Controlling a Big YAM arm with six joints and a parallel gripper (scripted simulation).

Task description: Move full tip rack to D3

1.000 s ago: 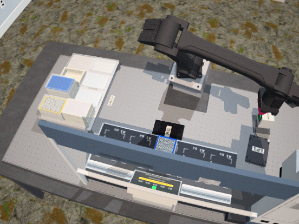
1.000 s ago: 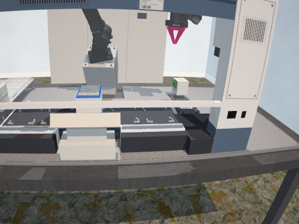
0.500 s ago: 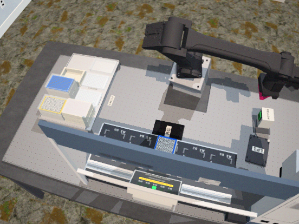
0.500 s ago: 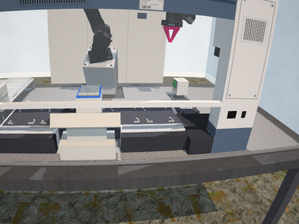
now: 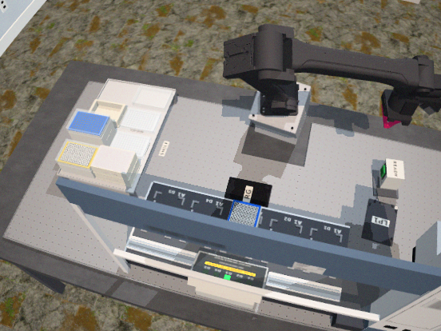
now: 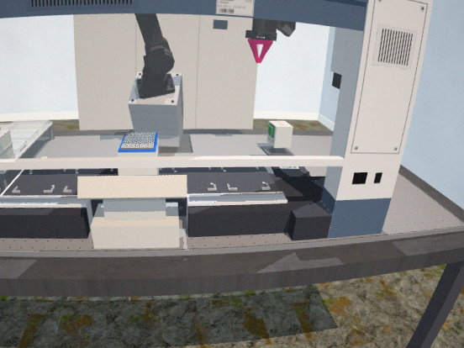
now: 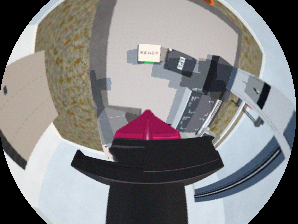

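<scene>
- Claw (image 5: pixel 393 120) fully closed, nothing between the pink fingers; it hangs high over the far right part of the surface (image 5: pixel 351 168), inside the rim.
- Exterior view: claw (image 6: pixel 258 51) points straight down, well above the white key box (image 6: pixel 279 134), a bit to its left in that view.
- Wrist view: pink fingertips pressed together; key box (image 7: pixel 150 52) visible below and ahead.
- Arm (image 5: pixel 343 64) stretches from its pedestal (image 5: pixel 300 120) at the far edge out toward the right edge.
- Blue-rimmed tip rack (image 5: pixel 244 213) sits in the middle slot of the dark deck strip (image 5: pixel 303 228) along the near edge, just in front of the black nest (image 5: pixel 248 191) marked RG. No cover on it; top shows pale rings on grey across the whole field. Looks flat and upright in the exterior view (image 6: pixel 138 141); bracket seating and A1 corner too small to tell.
- Deck slots on both sides of the rack show bare dark plate.
- Shelf (image 5: pixel 157 120) at the left edge: blue-topped rack (image 5: pixel 89 123), yellow-rimmed rack (image 5: pixel 77 154), several pale covers and lidded plates (image 5: pixel 140 120) beside them.
- Key box (image 5: pixel 391 173) with green face near the right edge; black block (image 5: pixel 379 221) just in front of it.
</scene>
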